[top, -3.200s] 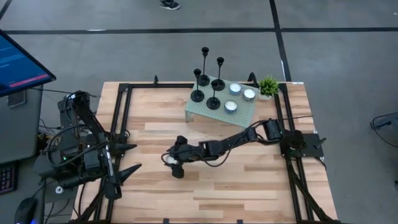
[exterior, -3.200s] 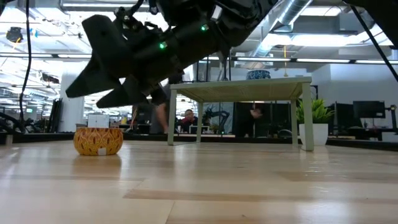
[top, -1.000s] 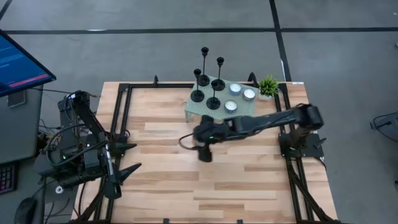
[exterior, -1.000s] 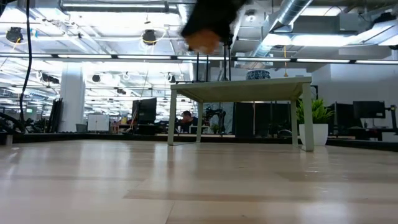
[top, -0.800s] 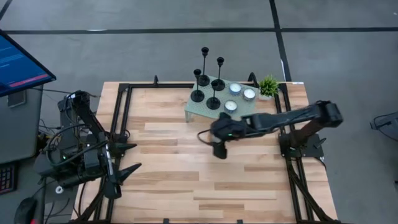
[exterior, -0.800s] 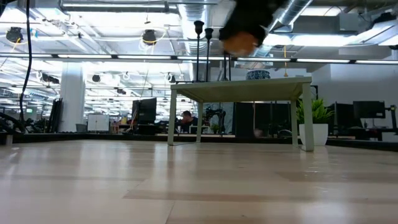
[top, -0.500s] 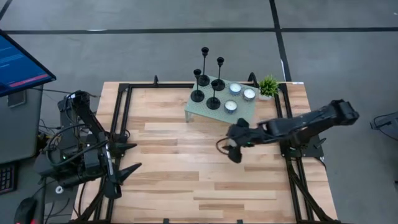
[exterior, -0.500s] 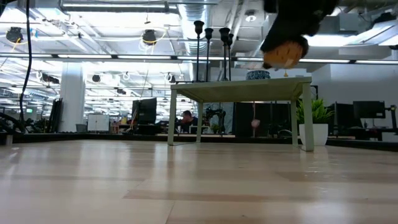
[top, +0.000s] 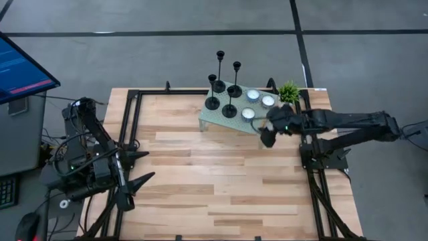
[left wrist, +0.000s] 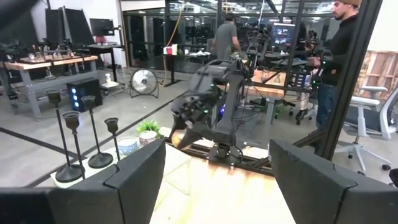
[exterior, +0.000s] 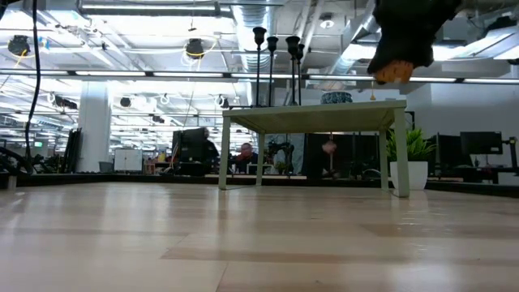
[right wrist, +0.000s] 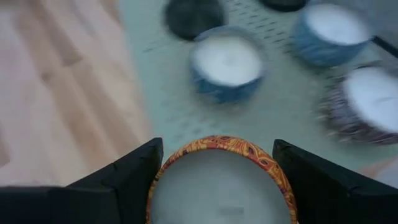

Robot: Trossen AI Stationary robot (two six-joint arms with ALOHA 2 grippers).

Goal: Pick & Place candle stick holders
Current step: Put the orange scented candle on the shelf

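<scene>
1. Small green raised stand [top: 217, 119]: perforated top on four legs, set on the far middle of the wooden table [top: 200, 187]. It bears all the items in entries 2 and 3.
2. Candle stick holders [top: 222, 86]: four, matte black, each with a round base, a thin stem and a small cup on top, of unlike heights. They stand upright in a tight cluster on the left part of the stand, apart from both grippers. What the cups hold cannot be told.
3. Candle pots: three small round pots with white filling on the right part of the stand; the nearest [right wrist: 227, 62] has a blue wall, and two more [right wrist: 328, 23] sit beyond it.
4. Orange patterned candle pot [right wrist: 219, 180]: round, with pale filling level inside its rim. It is pinched across its width between the two dark fingers of the right gripper [top: 267, 136], held in the air at the stand's right near corner, just above and short of the blue pot.
5. Right arm: reaches from its mount at the table's right edge toward the stand.
6. Left gripper [top: 134, 189]: fingers spread wide, holding nothing, parked at the middle of the table's left edge, well apart from the stand.
7. Small potted green plant [top: 289, 92]: on the table just beside the stand's far right corner.
</scene>
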